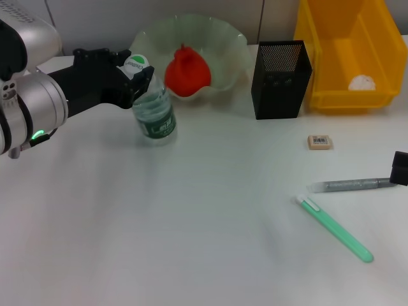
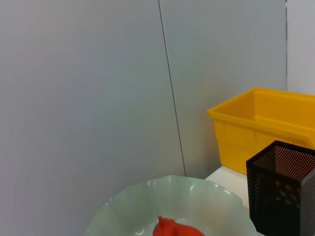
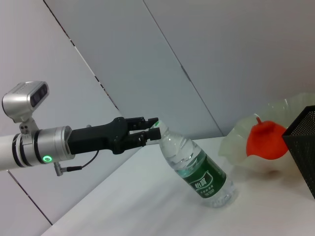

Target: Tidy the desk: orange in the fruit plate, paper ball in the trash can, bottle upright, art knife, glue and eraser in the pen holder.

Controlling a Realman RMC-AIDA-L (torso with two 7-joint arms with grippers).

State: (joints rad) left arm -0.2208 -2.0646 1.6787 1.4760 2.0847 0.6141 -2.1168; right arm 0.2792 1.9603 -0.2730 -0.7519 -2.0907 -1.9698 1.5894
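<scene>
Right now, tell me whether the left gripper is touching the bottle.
Touching. The right wrist view shows the left gripper closed on the cap of the tilted bottle.

bg: grey panel wall [image 2: 88, 98] w/ seams | white desk [image 1: 191, 242]

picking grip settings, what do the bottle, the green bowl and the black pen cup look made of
Bottle: clear thin plastic, glossy; you see through it, with a dark green label and a white cap held by the left hand.
Bowl: pale green translucent, plastic or glass; hard to tell.
Pen cup: black metal mesh, matte, with fine holes.
</scene>
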